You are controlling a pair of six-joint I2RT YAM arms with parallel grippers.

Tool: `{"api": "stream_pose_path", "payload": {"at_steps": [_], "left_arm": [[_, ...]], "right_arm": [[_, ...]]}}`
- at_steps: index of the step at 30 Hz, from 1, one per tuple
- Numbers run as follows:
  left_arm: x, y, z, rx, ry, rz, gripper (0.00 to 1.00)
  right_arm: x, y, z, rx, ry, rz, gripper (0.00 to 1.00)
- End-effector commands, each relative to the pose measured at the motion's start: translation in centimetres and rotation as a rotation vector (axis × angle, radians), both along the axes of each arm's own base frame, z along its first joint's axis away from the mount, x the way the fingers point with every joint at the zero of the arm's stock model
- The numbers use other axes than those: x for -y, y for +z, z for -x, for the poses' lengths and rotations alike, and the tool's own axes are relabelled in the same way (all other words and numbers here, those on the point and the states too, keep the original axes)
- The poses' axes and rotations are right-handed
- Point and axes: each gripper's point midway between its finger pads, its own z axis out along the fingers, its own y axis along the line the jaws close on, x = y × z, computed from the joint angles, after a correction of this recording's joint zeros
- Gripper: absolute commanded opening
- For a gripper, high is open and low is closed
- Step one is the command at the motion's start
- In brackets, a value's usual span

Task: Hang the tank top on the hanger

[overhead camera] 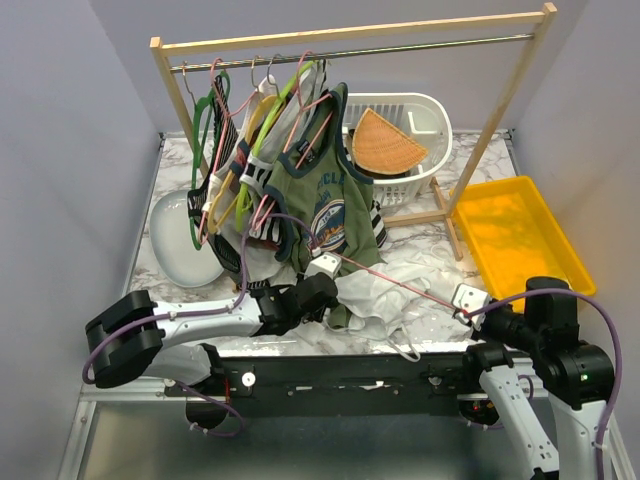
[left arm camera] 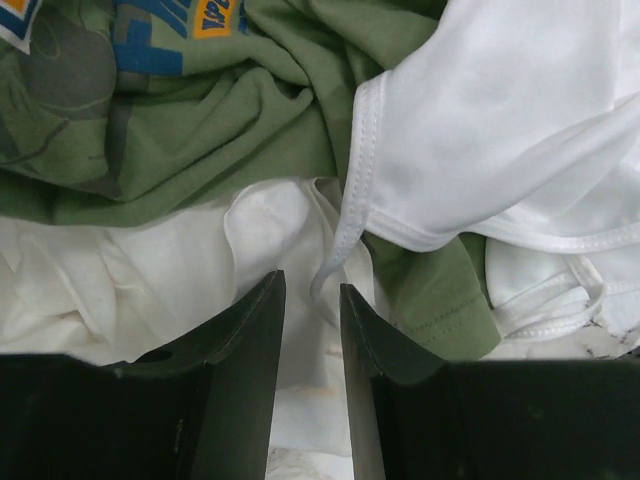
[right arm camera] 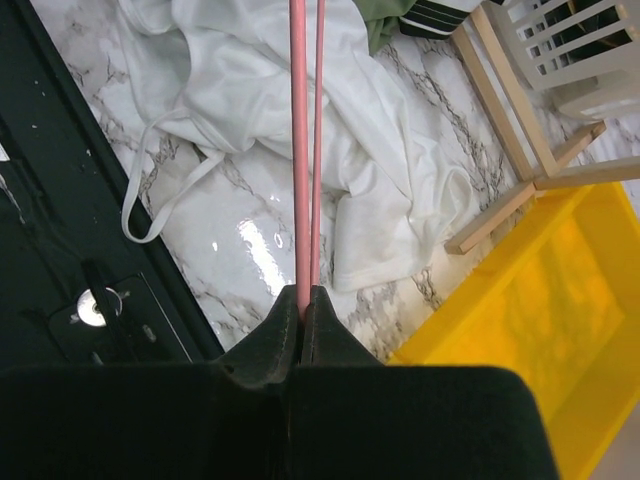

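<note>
Tank top point(overhead camera: 400, 300) lies crumpled on the marble surface point(right arm camera: 260, 250) against the green top point(left arm camera: 250, 110) — the left claw point(left arm camera: 312, 285) stands a little spread just over its folds, the right claw point(right arm camera: 303, 295) pinches the pink hanger point(right arm camera: 298, 150) crossing above it.

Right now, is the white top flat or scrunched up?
Scrunched up: the tank top lies in bunched folds on the table.

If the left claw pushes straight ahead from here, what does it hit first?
Most likely the white tank top: its crumpled fabric lies just ahead of the left claw, with the olive-green top beyond. Depth is hard to judge from the wrist view.
</note>
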Motion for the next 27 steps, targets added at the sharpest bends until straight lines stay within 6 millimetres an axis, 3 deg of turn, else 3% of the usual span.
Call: {"api": "stream_pose_path", "payload": {"at_steps": [1, 2, 6, 8, 27], "left_arm": [[0.2, 0.8, -1.9, 0.059, 0.051, -0.019, 0.41], [0.5, 0.9, -2.0, 0.06, 0.049, -0.009, 0.39], [0.6, 0.9, -2.1, 0.059, 0.05, 0.005, 0.07], [0.6, 1.2, -2.2, 0.062, 0.053, 0.012, 0.0], [-2.9, 5.5, -6.1, 0.116, 0.195, 0.028, 0.0]], "right_arm": [[0.7, -2.0, 3.4, -0.161, 0.008, 0.047, 0.01], [0.7, -1.9, 3.3, -0.156, 0.011, 0.047, 0.01], [0.7, -2.3, 3.4, -0.161, 0.016, 0.049, 0.0], [0.5, -2.7, 3.6, -0.169, 0.027, 0.042, 0.0], [-2.2, -2.9, 4.1, -0.302, 0.175, -0.051, 0.01]]}}
